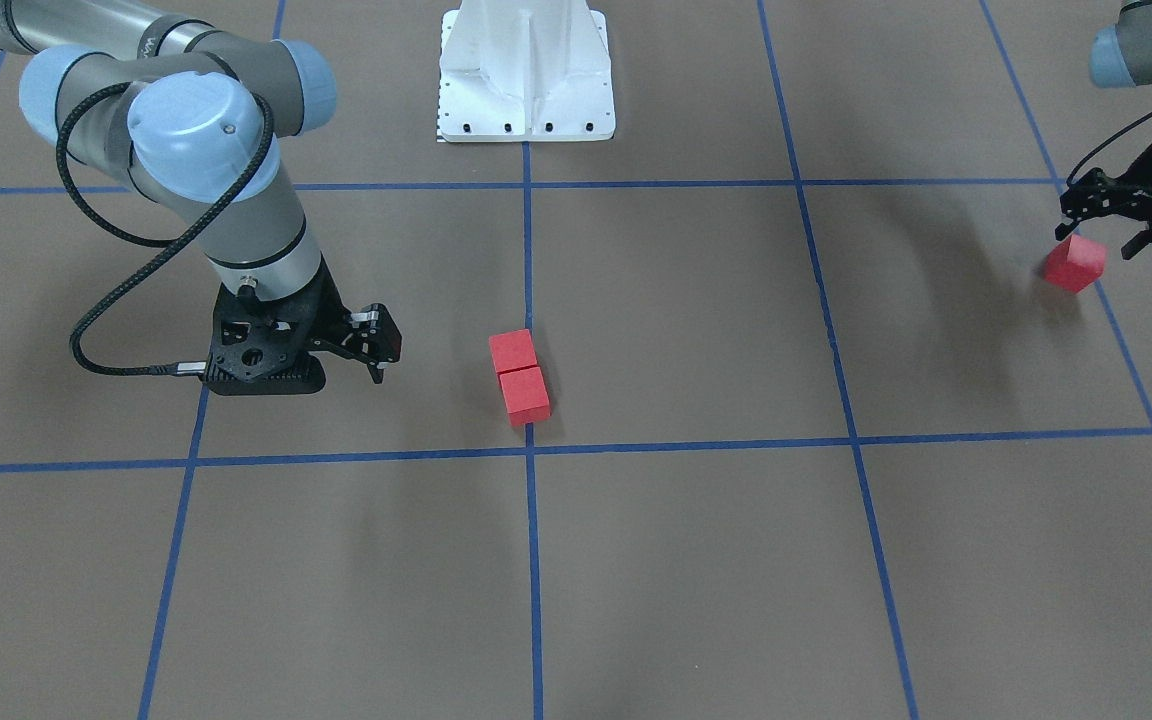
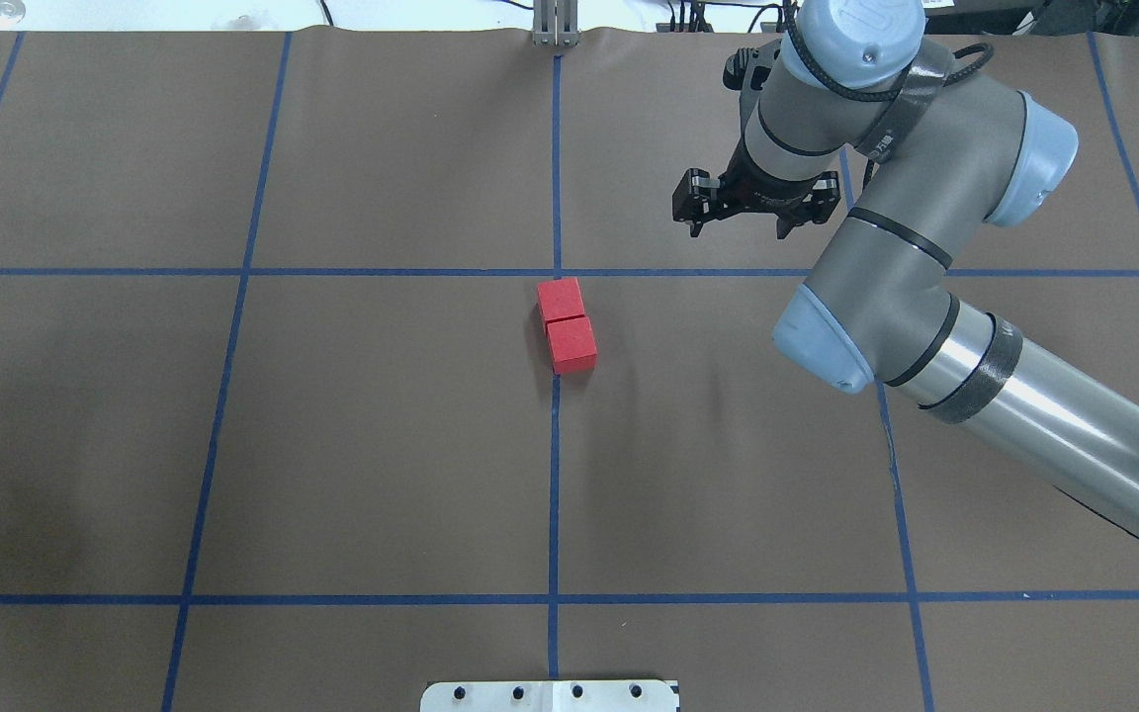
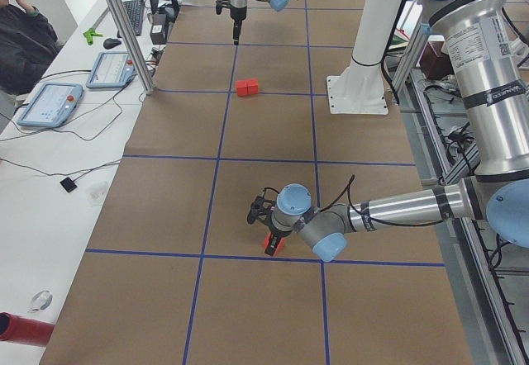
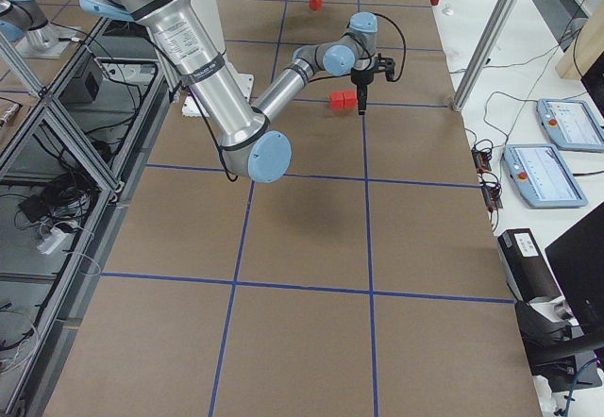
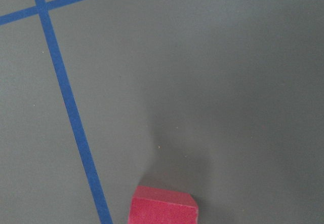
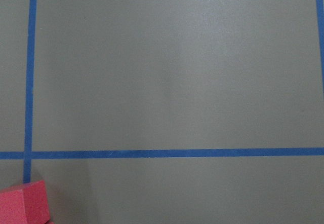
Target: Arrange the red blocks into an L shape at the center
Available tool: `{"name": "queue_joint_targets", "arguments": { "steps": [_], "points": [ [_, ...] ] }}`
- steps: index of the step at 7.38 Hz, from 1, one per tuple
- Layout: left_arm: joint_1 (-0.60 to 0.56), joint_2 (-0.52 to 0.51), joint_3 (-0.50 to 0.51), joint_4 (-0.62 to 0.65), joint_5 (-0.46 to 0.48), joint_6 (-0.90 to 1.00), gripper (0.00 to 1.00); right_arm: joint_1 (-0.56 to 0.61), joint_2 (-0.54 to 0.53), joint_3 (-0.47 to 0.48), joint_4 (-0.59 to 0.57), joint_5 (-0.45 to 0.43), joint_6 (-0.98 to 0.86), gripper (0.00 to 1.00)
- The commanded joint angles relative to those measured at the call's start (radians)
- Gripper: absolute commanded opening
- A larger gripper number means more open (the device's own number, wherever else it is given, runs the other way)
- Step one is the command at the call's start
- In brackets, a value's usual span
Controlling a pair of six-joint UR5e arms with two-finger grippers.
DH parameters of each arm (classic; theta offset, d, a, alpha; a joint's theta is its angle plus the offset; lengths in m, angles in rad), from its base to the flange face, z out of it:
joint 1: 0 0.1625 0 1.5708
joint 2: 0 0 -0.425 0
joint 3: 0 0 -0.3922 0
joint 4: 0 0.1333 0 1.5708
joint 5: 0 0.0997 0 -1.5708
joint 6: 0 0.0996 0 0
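Red blocks (image 2: 571, 343) must form an L at the center (image 2: 557, 272), the crossing of blue tape lines on the brown gridded table (image 2: 382, 445). The right arm (image 2: 925, 257) reaches over the right half of the table. The left arm (image 3: 397, 208) stretches low toward the far left edge.

The right gripper (image 2: 740, 229) hangs with its jaws wide apart and holds nothing. It is to the right of the center and well apart from the blocks. The left gripper (image 1: 1101, 235) is directly over the third block (image 1: 1074, 262). Its jaws look spread wider than the block, and I see no grasp on it yet.

Two blocks already lie touching in a straight row on the middle line, just on the robot's side of the center. The third block lies alone, well to the left, close to a tape line, and it looks turned against the grid.

I judge the step in hand to be the pick of this third block. To do it well, the wrist should turn until the fingers face two flat sides, not the corners, and descend centred before closing. The block should then be set beside the end block nearest the crossing, touching its left face. It must not continue the row. A low and gentle release will avoid pushing the pair.
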Motion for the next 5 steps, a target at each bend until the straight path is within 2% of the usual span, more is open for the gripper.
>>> {"name": "queue_joint_targets", "arguments": {
  "steps": [1,5],
  "points": [
    [0.02,-0.02,0.027,0.0,0.004,-0.002,1.0,0.0,-0.006,-0.002,0.0,0.007,0.0,0.99],
    [0.032,-0.066,0.086,-0.003,0.004,0.0,0.99,0.0,-0.009,-0.002,0.002,0.006,-0.001,0.99]
  ]
}}
